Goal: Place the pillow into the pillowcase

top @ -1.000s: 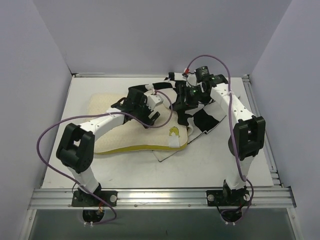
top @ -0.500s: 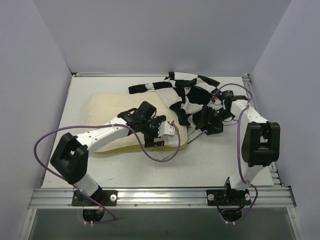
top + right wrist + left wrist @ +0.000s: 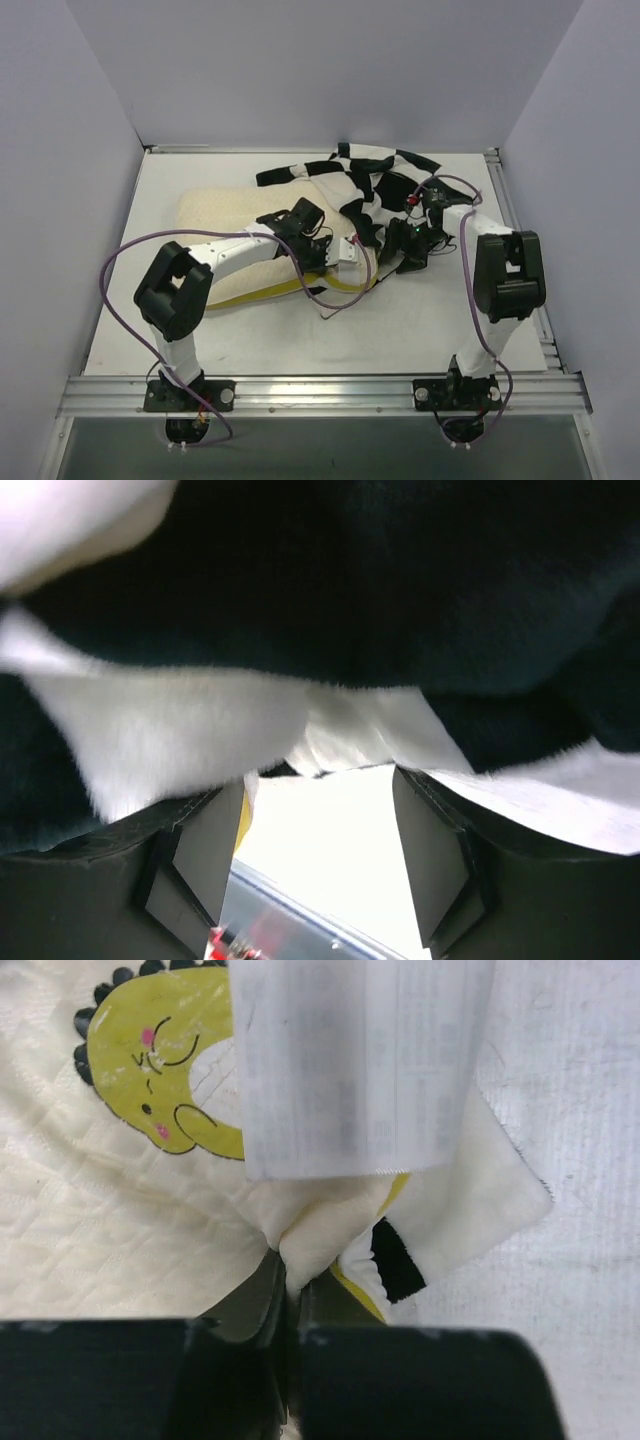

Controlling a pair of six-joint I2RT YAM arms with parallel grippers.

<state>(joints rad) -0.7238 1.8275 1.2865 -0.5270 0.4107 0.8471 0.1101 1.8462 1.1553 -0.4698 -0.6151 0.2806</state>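
Where the worktop (image 3: 420,330) runs from its left edge toward the middle, the pillow (image 3: 225,215) lies flat, cream and quilted. Its yellow side edge (image 3: 290,290) faces the near edge, and its near right corner is bare of any cover. At that corner sit the yellow-green logo (image 3: 165,1060) and the white tag (image 3: 360,1060). There the left gripper (image 3: 292,1290) is pinched nearly closed on a fold of the pillow's cream fabric, which bunches up between its jaws. A small black strip (image 3: 397,1260) shows just beside the pinched fold; what it belongs to cannot be told. The pillowcase (image 3: 365,175) lies crumpled toward the far right of the worktop, its black-and-white squares draped over the pillow's far right end; whether any of the pillow is inside it cannot be told. The right gripper (image 3: 408,252) is at the near side of that heap, right of the pillow's corner. In the wrist view its fingers (image 3: 205,850) stand apart, with furry cloth across their tips and only bright space between them.
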